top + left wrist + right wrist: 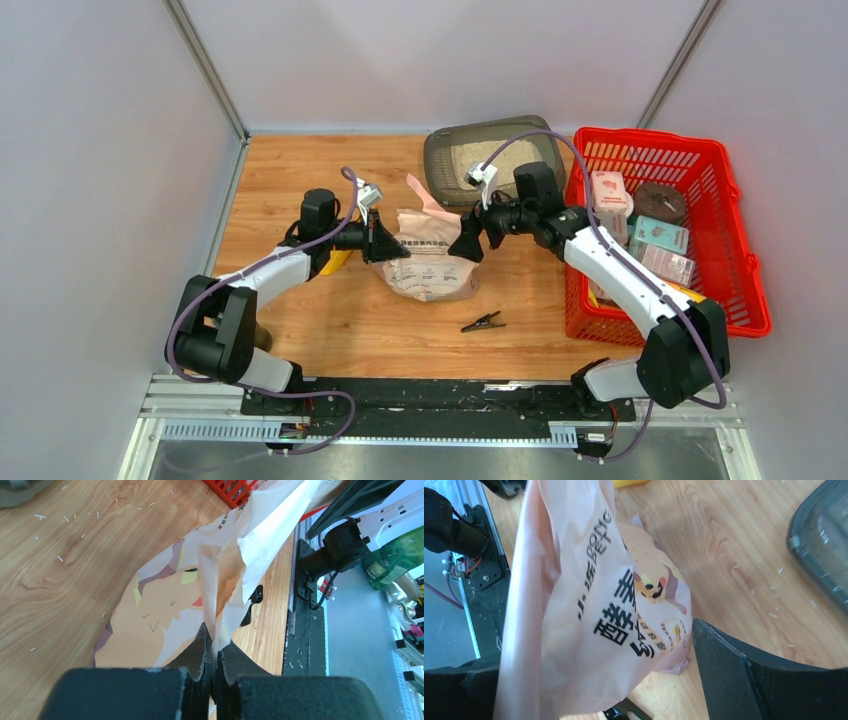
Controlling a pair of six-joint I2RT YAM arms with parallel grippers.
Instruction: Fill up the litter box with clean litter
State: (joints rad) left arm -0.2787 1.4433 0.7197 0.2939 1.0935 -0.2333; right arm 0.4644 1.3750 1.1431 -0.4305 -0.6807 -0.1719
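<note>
Peach bag: pinching its edge shut in left hand, holding right hand wide around it, gripping firmly before tipping toward box.

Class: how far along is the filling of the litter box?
Done: the litter box holds some pale litter. In hand: the left pincer is shut on the litter bag's edge; the right pincer stands open close by. Left: probably lifting the bag and pouring more.

Two white-and-black arms, looping purple cables
</note>
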